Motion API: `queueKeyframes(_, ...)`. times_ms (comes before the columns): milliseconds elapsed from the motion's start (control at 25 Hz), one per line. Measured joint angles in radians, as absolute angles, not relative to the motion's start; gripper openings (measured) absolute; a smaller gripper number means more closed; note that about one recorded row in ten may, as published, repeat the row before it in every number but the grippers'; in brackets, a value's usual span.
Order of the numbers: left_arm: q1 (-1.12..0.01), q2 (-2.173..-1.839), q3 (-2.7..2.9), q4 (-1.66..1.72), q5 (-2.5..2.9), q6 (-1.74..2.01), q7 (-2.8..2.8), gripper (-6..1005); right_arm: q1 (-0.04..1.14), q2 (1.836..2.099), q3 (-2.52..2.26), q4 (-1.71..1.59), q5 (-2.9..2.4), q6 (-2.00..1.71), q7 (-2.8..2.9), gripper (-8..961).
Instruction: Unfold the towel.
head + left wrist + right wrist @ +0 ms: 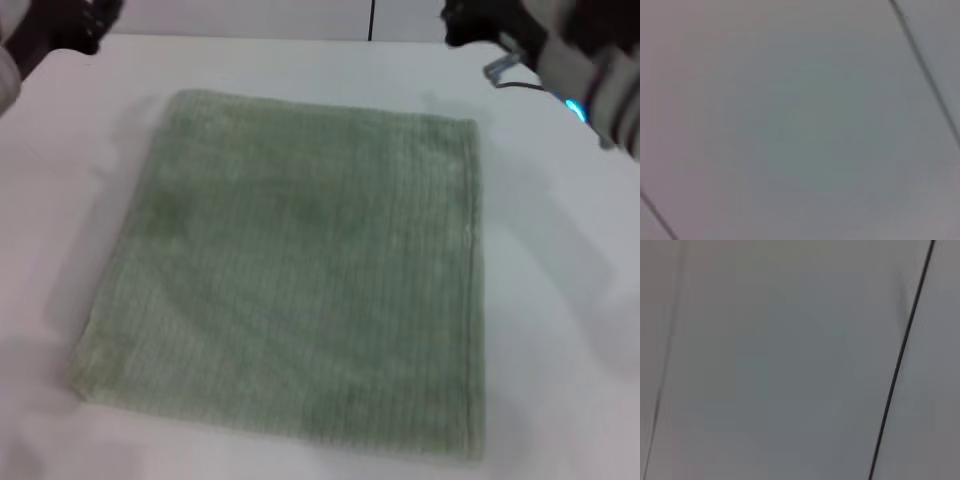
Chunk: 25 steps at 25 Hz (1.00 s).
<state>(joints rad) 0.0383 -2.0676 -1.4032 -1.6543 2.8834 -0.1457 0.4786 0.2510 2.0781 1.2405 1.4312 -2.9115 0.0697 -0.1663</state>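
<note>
The towel (300,270) is a pale sage-green ribbed terry cloth lying folded flat as a near-square in the middle of the white table (560,300). Its doubled edge runs along the right side. My left arm (60,25) is at the far left corner, raised and away from the towel. My right arm (540,45) is at the far right corner, also raised and apart from the towel. Neither gripper's fingertips show. Both wrist views show only a plain grey panelled surface with dark seams.
A white wall with a dark vertical seam (372,18) stands behind the table. White tabletop surrounds the towel on all sides.
</note>
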Motion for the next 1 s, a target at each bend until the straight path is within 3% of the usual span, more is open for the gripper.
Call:
queueKeyframes(80, 0.053, -2.069, -1.392, -1.562, 2.882, 0.017, 0.434, 585, 0.144, 2.079, 1.18, 1.407, -2.914, -0.231, -0.175, 83)
queueKeyframes(120, 0.061, -2.069, -1.382, -1.503, 2.881, 0.133, 0.4, 585, 0.062, 2.082, 1.133, 1.298, -2.915, -0.557, -0.176, 86)
queueKeyframes(240, 0.067, -2.068, -1.352, -1.325, 2.881, 0.438, 0.311, 585, 0.033, 2.084, 1.101, 1.15, -2.909, -0.849, -0.175, 94)
queueKeyframes(320, 0.065, -2.068, -1.344, -1.152, 2.88, 0.688, 0.205, 585, 0.041, 2.087, 1.039, 0.877, -2.791, -1.292, -0.154, 99)
queueKeyframes(520, 0.003, -2.067, -1.364, -0.794, 2.879, 1.074, -0.008, 584, 0.097, 2.083, 0.854, 0.59, -2.38, -1.634, -0.075, 113)
queueKeyframes(720, -0.096, -2.07, -1.392, -0.512, 2.878, 1.264, -0.046, 597, 0.1, 2.081, 0.82, 0.474, -2.282, -1.66, 0.041, 126)
queueKeyframes(1000, -0.12, -2.072, -1.387, -0.425, 2.878, 1.292, -0.035, 616, 0.094, 2.085, 0.803, 0.42, -2.282, -1.667, 0.063, 140)
